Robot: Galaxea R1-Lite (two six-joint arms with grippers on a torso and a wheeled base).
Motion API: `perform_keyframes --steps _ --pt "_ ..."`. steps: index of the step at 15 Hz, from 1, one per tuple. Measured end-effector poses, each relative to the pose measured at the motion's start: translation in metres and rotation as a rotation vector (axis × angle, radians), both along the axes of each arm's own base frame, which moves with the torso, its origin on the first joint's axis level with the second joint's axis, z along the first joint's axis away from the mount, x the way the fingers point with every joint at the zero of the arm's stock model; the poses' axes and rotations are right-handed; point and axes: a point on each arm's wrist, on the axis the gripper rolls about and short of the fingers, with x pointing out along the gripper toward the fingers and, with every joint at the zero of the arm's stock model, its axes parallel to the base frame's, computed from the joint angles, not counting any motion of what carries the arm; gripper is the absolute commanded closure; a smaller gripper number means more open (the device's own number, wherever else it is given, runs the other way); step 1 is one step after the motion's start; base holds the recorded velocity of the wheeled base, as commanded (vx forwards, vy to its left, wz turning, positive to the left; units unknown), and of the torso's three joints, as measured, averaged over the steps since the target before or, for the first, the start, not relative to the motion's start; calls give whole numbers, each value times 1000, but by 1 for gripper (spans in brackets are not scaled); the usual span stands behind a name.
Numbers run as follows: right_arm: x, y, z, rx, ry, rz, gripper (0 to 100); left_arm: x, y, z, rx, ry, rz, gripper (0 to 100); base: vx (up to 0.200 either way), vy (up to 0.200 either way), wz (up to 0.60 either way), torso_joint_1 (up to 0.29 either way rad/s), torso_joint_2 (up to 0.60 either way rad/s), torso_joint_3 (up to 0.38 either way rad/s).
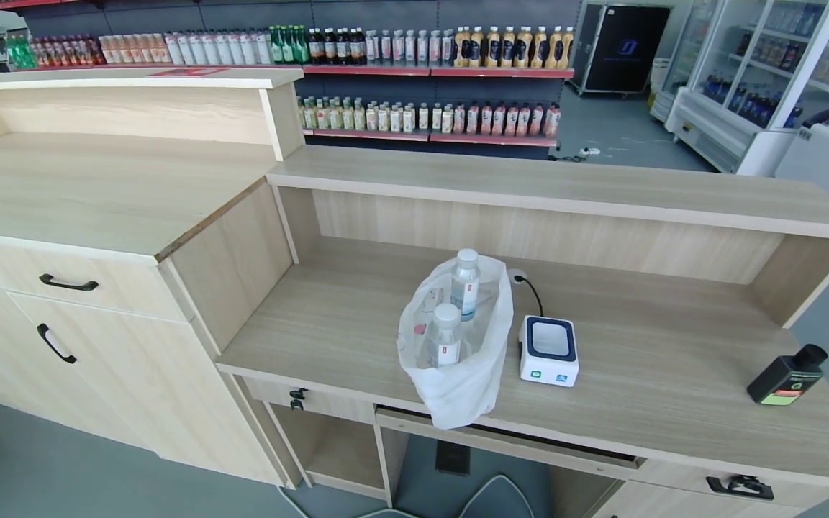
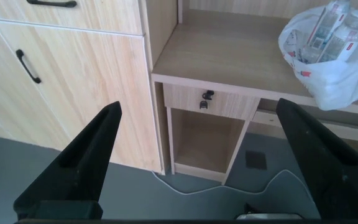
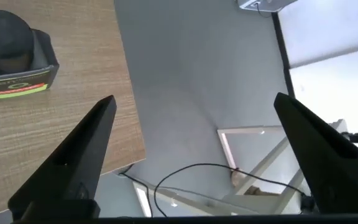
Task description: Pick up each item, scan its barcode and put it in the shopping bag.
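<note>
Released and empty at the left gripper (image 2: 197, 102): fingers spread wide, nothing between them. Held above counter height, off to the left of the shopping bag (image 2: 334, 74), facing a pale wood cabinet (image 2: 73, 93) with black handles and a small drawer (image 2: 207, 99) with a lock. Released too at the right gripper (image 3: 194, 98): fingers far apart, nothing held. Poised past the counter (image 3: 73, 124) edge, far to the right of the bag, with the black bottle (image 3: 14, 56) close by and grey floor (image 3: 185, 50) beneath.

Out on the counter, the white bag standing open, its lower part drooping over the front edge. Inside the bag, a clear bottle (image 1: 465, 284) with a white cap, upright, behind a second clear bottle (image 1: 447, 334) of the same kind, plus flat packets (image 1: 425, 302) against the bag's left wall. Just right of the bag, a white scanner (image 1: 548, 350), dark-rimmed window facing up, black cable (image 1: 529, 286) curling off behind it. Well to the right of the bag, beyond the scanner, the black bottle near the counter's front edge, red and green label showing. Far behind the bag, store shelves (image 1: 429, 47) lined with bottled drinks.
</note>
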Motion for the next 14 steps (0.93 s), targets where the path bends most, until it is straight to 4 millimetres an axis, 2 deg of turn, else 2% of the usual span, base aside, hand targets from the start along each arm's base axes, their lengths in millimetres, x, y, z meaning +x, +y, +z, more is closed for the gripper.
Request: perform_keyframes --steps 2,8,14 --pt "4 -9 -9 -4 31 30 0 0 0 0 0 0 0 0 0 0 0 0 0 0" --pt "18 -17 -39 45 75 160 0 0 0 0 0 0 0 0 0 0 0 0 0 0" --pt "39 -7 -56 110 53 323 0 0 0 0 0 0 0 0 0 0 0 0 0 0"
